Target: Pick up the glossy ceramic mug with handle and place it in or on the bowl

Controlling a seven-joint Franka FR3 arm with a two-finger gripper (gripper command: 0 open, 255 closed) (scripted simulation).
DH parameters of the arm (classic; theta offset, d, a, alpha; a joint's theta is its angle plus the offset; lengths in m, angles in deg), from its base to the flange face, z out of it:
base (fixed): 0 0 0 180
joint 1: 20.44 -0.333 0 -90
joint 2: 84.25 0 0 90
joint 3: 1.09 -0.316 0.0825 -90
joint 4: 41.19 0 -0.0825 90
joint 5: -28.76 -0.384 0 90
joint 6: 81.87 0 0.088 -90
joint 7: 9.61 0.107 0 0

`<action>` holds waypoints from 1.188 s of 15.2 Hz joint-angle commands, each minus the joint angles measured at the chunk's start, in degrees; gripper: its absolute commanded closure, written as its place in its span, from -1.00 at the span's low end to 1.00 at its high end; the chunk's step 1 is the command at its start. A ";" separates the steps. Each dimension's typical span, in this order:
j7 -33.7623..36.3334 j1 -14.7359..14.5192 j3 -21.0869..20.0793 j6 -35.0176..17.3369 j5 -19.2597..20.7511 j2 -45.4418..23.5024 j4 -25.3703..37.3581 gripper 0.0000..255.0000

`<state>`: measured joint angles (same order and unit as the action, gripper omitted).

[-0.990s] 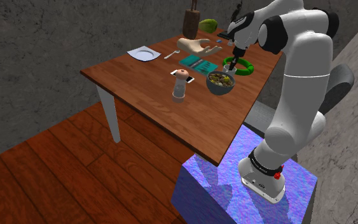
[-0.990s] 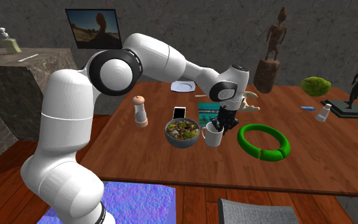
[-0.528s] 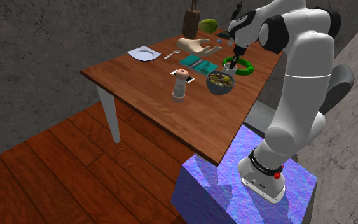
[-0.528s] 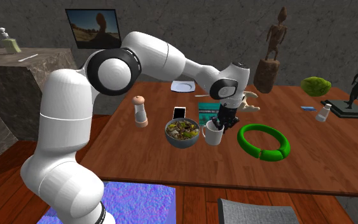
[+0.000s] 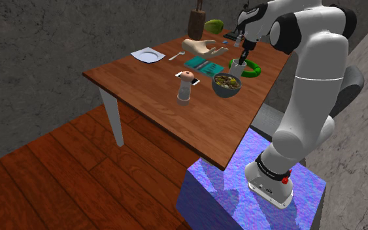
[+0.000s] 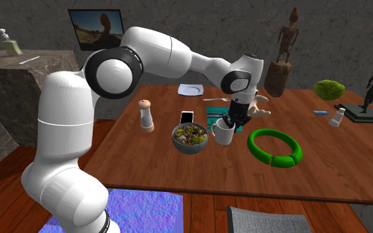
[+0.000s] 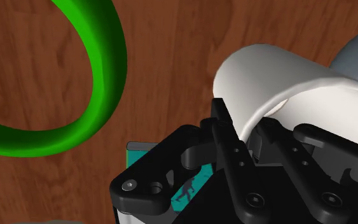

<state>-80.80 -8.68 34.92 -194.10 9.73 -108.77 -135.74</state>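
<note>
— Up goes the white mug [image 6: 222,134], lifted a little off the table [image 6: 324,169]!
— Gripper [image 6: 230,124] is clamped on its rim, one finger inside. The mug hangs just beside the bowl [image 6: 190,139], between it and the green ring [image 6: 274,147].

The arm [image 5: 310,72] stretches forward, wrist tipped down; the end effector [image 6: 229,122] fingers [image 7: 228,137] seem clamped narrowly.
</note>
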 commanded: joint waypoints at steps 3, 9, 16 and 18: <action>0.77 -0.27 0.43 2.54 0.92 1.21 1.60 1.00; 1.59 -0.20 0.87 6.60 1.83 2.26 4.88 1.00; 2.36 0.21 1.21 11.64 2.46 2.88 9.51 1.00; 2.54 0.41 1.28 13.15 2.55 2.93 11.01 1.00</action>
<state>-78.37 -8.27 36.11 -181.65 12.11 -106.12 -125.19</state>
